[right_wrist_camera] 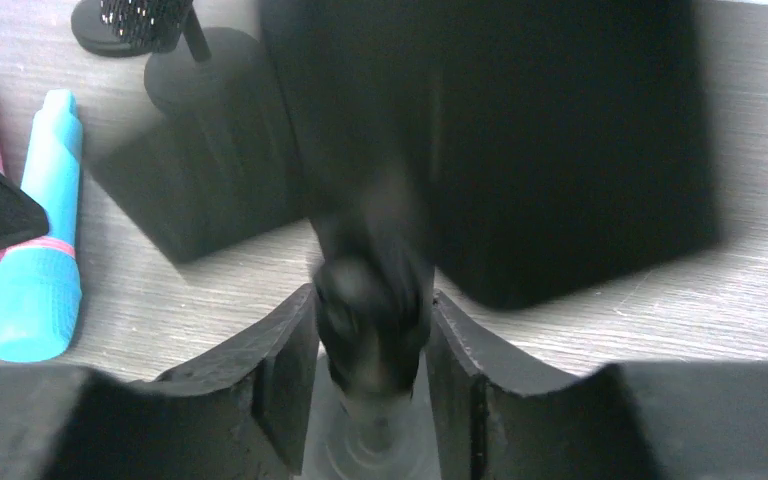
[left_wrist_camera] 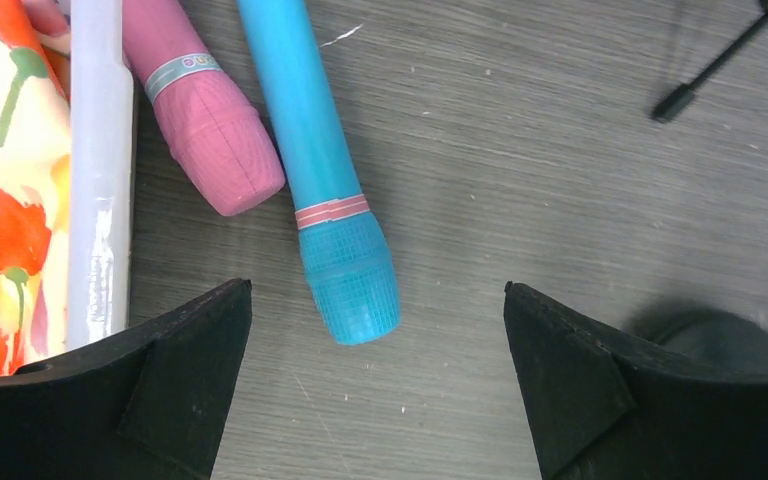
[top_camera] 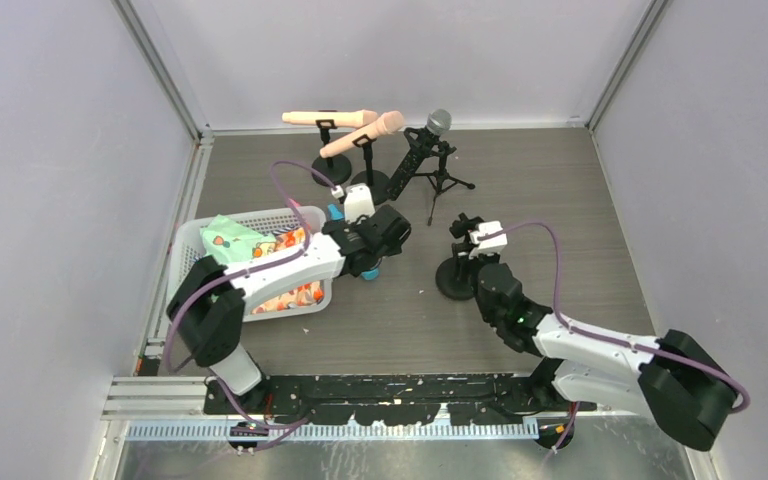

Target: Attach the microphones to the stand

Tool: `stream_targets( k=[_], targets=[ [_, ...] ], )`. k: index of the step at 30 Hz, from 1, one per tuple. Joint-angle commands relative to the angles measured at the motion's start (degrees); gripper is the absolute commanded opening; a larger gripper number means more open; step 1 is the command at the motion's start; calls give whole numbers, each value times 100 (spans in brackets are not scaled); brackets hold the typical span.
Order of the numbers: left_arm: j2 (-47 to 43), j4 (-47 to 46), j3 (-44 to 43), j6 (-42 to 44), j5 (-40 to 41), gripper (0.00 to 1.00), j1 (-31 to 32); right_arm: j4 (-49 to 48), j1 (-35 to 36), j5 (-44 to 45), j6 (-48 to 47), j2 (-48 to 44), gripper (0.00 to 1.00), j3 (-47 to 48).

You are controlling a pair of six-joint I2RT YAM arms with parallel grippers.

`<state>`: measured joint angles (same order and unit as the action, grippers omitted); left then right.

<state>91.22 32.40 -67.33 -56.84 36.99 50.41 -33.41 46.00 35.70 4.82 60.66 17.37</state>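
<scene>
Pink microphone [left_wrist_camera: 210, 130] just beside blue microphone [left_wrist_camera: 330, 190], basket [top_camera: 250, 214] alongside

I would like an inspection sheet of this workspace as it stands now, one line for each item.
Surface: dark wood-grain table, no spills seen.
Job's things: left peach microphone, right peach microphone and black microphone sit on stands at the back; blue microphone and pink microphone lie flat on the table; empty stand.
Clutter: white basket holding printed cloth.
Grippers: left gripper above the blue microphone, jaws open; right gripper, jaws opening around the empty stand's post.
Cables: purple cables along both arms.
Surroundings: grey walls, metal frame rails.
</scene>
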Motion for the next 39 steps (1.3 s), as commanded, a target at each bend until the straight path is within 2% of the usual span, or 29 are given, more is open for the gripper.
stream_targets(
  k=[1,4,8,13,18,25,34,39],
  targets=[
    [571,957,-694,-734,631,98,21,277,28,165,425,-637,52,21],
    [925,1040,-899,-827,724,98,21,720,29,20,568,-1036,62,50],
    [1243,1240,-1053,-993,879,99,18,1576,28,-230,803,-1639,67,149],
    [1583,1396,-1163,-1252,918,99,12,2688,32,-587,1120,-2574,68,340],
    [2003,1572,-1392,-1490,886,97,-32,3749,30,-1174,1327,-3097,68,800],
    [2300,1187,-1303,-1515,538,89,-218,4329,27,-1344,1364,-3338,68,1479],
    [2277,364,-781,-1221,164,71,-247,4512,27,-1013,1014,-3273,69,2280],
    [1747,-68,76,-1227,-12,47,-174,4548,30,-688,756,-3212,70,2609]
  ],
)
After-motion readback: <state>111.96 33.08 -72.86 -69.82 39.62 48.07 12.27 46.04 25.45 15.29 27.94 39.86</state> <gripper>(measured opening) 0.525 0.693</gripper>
